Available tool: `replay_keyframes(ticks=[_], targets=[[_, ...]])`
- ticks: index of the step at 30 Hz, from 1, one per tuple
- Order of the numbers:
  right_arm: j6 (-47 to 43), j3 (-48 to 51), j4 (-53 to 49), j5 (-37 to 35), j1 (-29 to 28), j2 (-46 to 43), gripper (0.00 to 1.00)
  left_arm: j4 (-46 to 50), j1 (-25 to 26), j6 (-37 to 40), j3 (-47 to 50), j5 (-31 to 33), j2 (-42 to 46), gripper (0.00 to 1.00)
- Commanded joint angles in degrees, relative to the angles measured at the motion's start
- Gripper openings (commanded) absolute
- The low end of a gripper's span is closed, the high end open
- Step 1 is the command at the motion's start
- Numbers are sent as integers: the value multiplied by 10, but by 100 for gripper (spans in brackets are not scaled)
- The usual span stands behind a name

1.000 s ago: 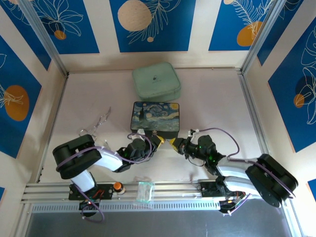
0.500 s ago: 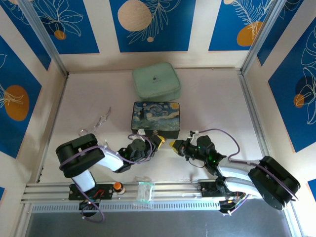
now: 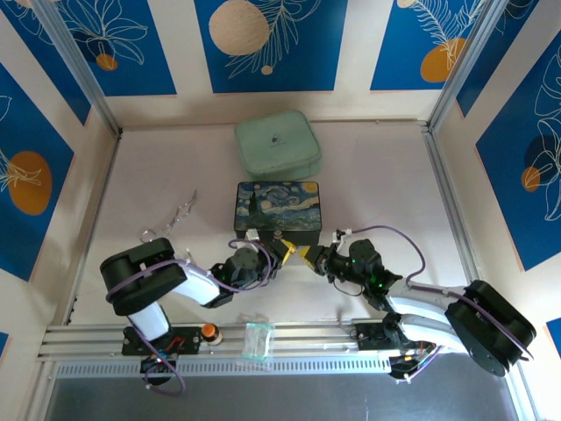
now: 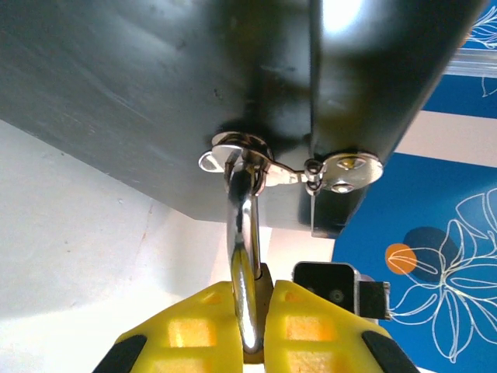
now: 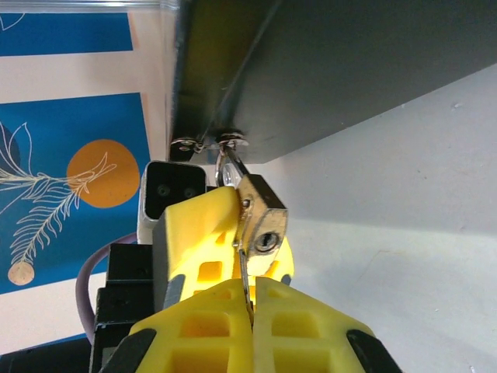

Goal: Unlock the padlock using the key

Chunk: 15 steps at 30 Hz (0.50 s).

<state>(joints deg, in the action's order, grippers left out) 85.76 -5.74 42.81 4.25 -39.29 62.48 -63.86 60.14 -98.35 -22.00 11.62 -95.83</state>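
The right gripper [image 3: 305, 255] sits just beside the left gripper [image 3: 282, 250], the gap between them nearly gone.

Nearest the arm bases, a small clear plastic bag [image 3: 259, 338] lies on the aluminium rail. Just beyond it the two grippers meet at the near side of the dark rectangular box painted with a starry night sky [image 3: 277, 207].

In the right wrist view, the right gripper [image 5: 248, 291] has its yellow fingers clenched on the thin greyish metal key [image 5: 244, 272]. The key's blade rises edge-on against the small brass-yellow padlock [image 5: 262, 210], just left of the round keyhole. I cannot tell whether its tip has entered the keyhole.

In the left wrist view, the left gripper [image 4: 256, 299] is clamped on the padlock's body. The padlock's silvery U-shaped shackle [image 4: 243, 256] rises from between the fingers and passes through the shiny metal hasp [image 4: 241, 151] on the box's near wall, so the padlock hangs locked on the box.

Farther left on the pale table [image 3: 386, 175] lies a silvery looped wire piece [image 3: 175, 215], and behind the box sits a mint-green rounded square case [image 3: 278, 143].
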Motion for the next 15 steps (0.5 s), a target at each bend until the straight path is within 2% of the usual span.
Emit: replay_keyframes(ticks=[1, 5, 15], targets=[[6, -3, -3, -14, 3, -1, 0, -55, 6, -1, 2, 8, 9, 0], [-6, -11, -49, -31, -3, -24, 0, -46, 8, 1, -5, 2, 12, 0], [-3, -10, -37, -35, -6, -10, 0, -56, 10, -3, -3, 8, 11, 0]])
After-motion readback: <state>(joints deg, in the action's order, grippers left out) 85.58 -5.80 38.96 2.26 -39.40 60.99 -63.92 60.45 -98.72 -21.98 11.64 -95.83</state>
